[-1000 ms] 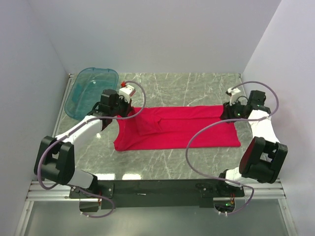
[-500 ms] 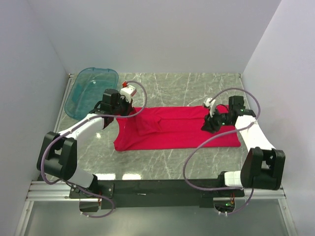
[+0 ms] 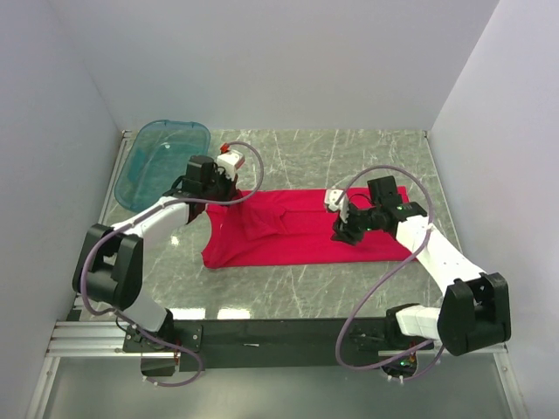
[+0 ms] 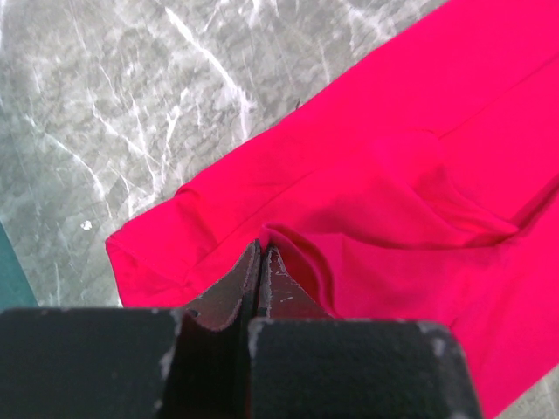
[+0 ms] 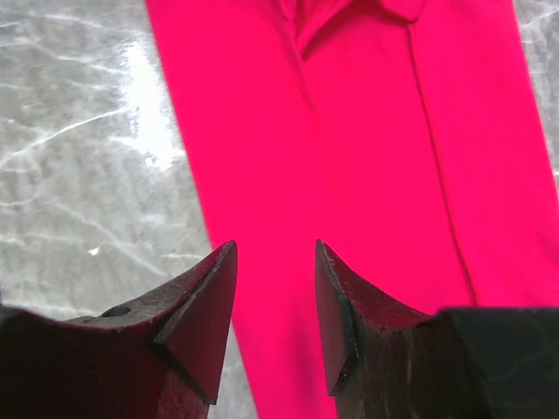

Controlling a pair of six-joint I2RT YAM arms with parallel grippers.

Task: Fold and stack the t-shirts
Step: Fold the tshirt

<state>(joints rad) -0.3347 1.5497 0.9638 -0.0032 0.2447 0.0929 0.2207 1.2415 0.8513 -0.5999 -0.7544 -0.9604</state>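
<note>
The red t-shirt (image 3: 288, 236) lies flat on the marble table as a long band running left to right. My left gripper (image 3: 229, 194) is at its far left corner. In the left wrist view the jaws (image 4: 262, 249) are shut, with a raised ridge of the shirt (image 4: 393, 175) pinched at their tip. My right gripper (image 3: 342, 231) hovers over the right middle of the shirt. In the right wrist view it (image 5: 275, 244) is open and empty, with the shirt (image 5: 349, 131) below it and the shirt's edge just left of the fingers.
A translucent teal tub (image 3: 162, 161) stands at the back left corner, close behind the left gripper. White walls close in the table on the left, back and right. Bare marble (image 3: 288, 288) lies between the shirt and the arm bases.
My right arm has swung left from the shirt's right end to over its right middle, gripper open. My left gripper has barely moved at the shirt's left corner.
</note>
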